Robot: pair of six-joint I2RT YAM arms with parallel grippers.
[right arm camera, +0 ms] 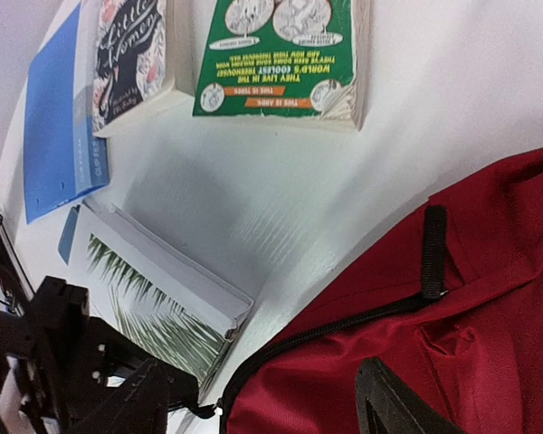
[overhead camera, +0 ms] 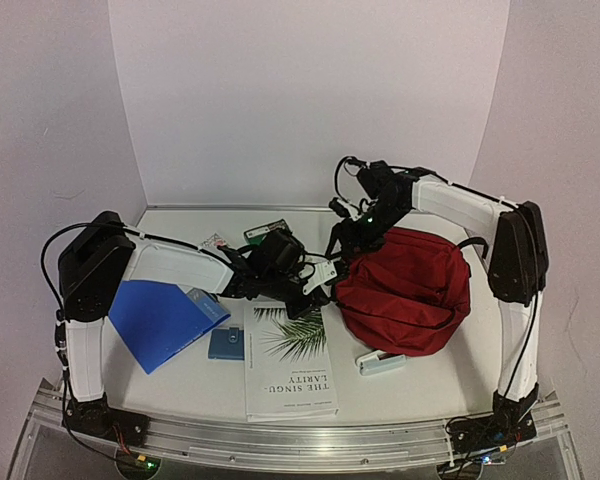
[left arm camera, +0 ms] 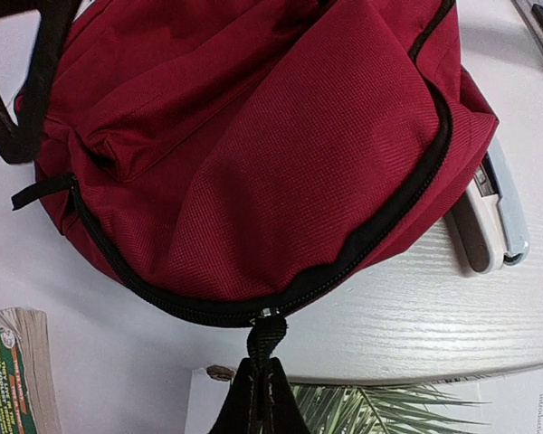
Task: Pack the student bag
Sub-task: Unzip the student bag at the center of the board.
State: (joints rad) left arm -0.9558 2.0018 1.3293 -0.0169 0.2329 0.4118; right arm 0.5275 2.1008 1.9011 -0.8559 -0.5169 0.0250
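Observation:
The student bag (overhead camera: 405,285) is a dark red backpack lying on the table's right half; it also shows in the left wrist view (left arm camera: 253,154) and the right wrist view (right arm camera: 452,325). Its black zipper (left arm camera: 380,231) looks shut along the part I see. My left gripper (overhead camera: 318,285) is at the bag's left edge, shut (left arm camera: 264,375) on the black zipper pull (left arm camera: 268,339) just below the slider. My right gripper (overhead camera: 352,240) hovers over the bag's far left corner. It is open (right arm camera: 262,398), with one finger on each side of the zipper line and nothing held.
A white book with a palm leaf (overhead camera: 290,365) lies in front of the bag's left side. A white stapler (overhead camera: 380,362) lies against the bag's near edge. A blue folder (overhead camera: 160,315), a small blue item (overhead camera: 225,343) and two paperbacks (right arm camera: 281,54) (right arm camera: 131,54) lie to the left and behind.

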